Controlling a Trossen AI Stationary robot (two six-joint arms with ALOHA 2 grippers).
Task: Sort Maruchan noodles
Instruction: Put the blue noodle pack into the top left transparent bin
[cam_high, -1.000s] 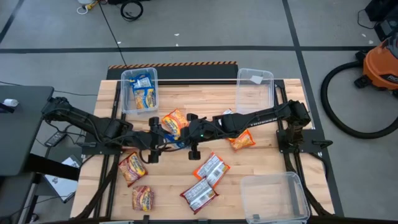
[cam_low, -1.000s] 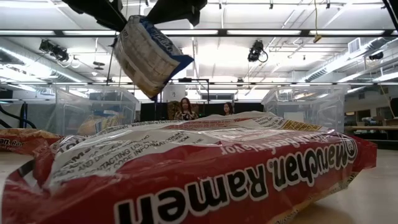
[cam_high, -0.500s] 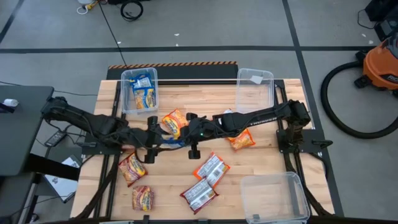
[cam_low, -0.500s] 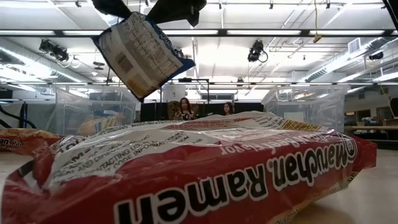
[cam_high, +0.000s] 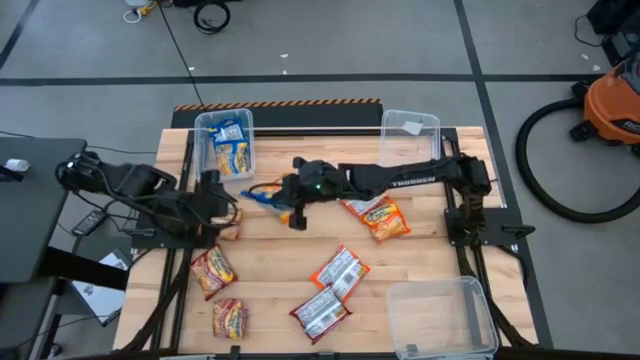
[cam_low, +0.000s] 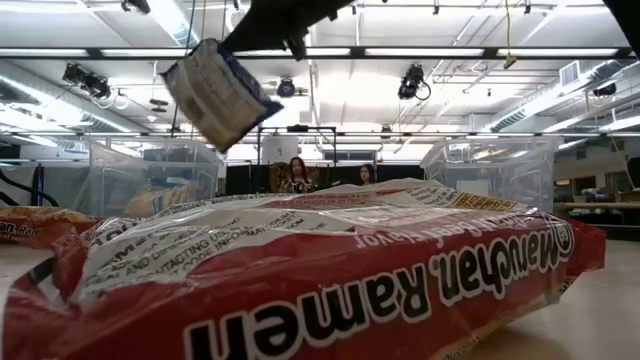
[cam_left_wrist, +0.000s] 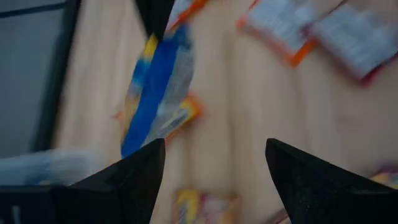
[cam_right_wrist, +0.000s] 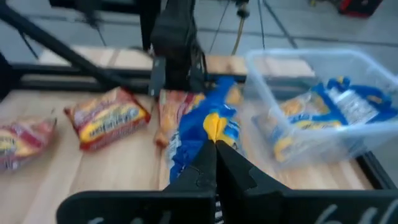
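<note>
A blue-and-yellow noodle packet (cam_right_wrist: 199, 134) hangs over the table's middle, with my right gripper (cam_right_wrist: 214, 158) shut on it; the high view shows that gripper (cam_high: 280, 197) reaching in from the right. My left gripper (cam_left_wrist: 214, 165) stands open nearer the table's left edge (cam_high: 224, 205), apart from the packet (cam_left_wrist: 155, 87), with nothing between its fingers. A clear bin (cam_high: 224, 145) at the far left holds blue-and-yellow packets. Orange, red and white-backed packets lie flat on the wood. My right gripper pinches the blue-and-yellow packet between its two fingers at its yellow-printed end (cam_right_wrist: 214, 129). The fingers slant down from the table's right side. The packet (cam_low: 215, 95) hangs tilted below them, clear of the table.
An empty clear bin (cam_high: 410, 140) stands at the far right, another (cam_high: 440, 315) at the near right. Orange packets (cam_high: 382, 217) lie under the right arm, red ones (cam_high: 212, 270) at the near left, white-backed ones (cam_high: 340, 270) in the near middle. One red packet (cam_low: 300, 280) fills the low view.
My left gripper, still open, has drawn back from the packet toward the table's left edge and risen. My right gripper, still shut on the blue-and-yellow packet, has carried it toward the far left, closer to the bin. The hanging packet has swung and turned.
</note>
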